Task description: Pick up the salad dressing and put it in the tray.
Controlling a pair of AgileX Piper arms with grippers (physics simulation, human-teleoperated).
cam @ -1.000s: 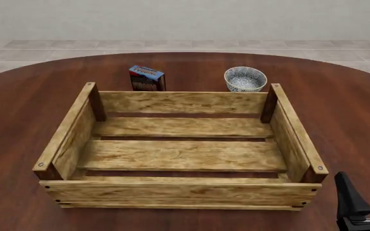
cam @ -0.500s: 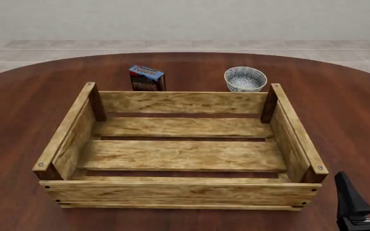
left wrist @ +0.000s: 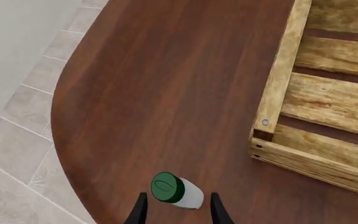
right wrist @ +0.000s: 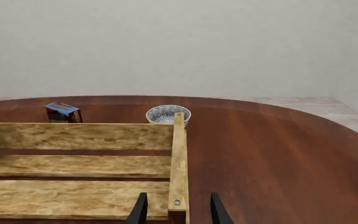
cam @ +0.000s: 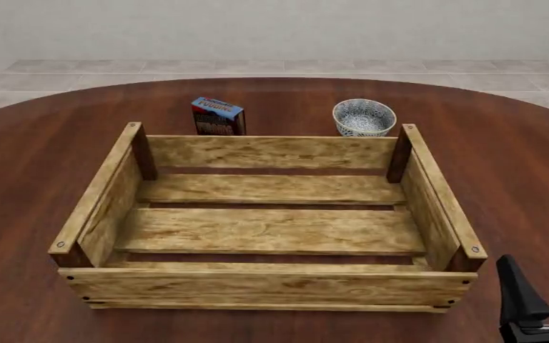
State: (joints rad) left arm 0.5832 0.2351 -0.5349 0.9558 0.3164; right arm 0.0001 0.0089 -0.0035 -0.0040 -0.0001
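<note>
The salad dressing (left wrist: 180, 191) is a small pale bottle with a green cap, standing upright on the table near the table's rounded edge. It shows only in the left wrist view, outside the tray's corner. My left gripper (left wrist: 177, 212) is open, with the bottle standing between its two dark fingertips and a gap on each side. The tray (cam: 269, 232) is a large light-wood slatted crate in the middle of the table, with nothing in it. My right gripper (cam: 548, 287) is open at the near right, beside the tray's right rail (right wrist: 178, 158).
A blue-and-red box (cam: 218, 116) and a white patterned bowl (cam: 363, 117) stand behind the tray's far wall. The table's curved edge (left wrist: 64, 154) runs close to the bottle, with tiled floor beyond it.
</note>
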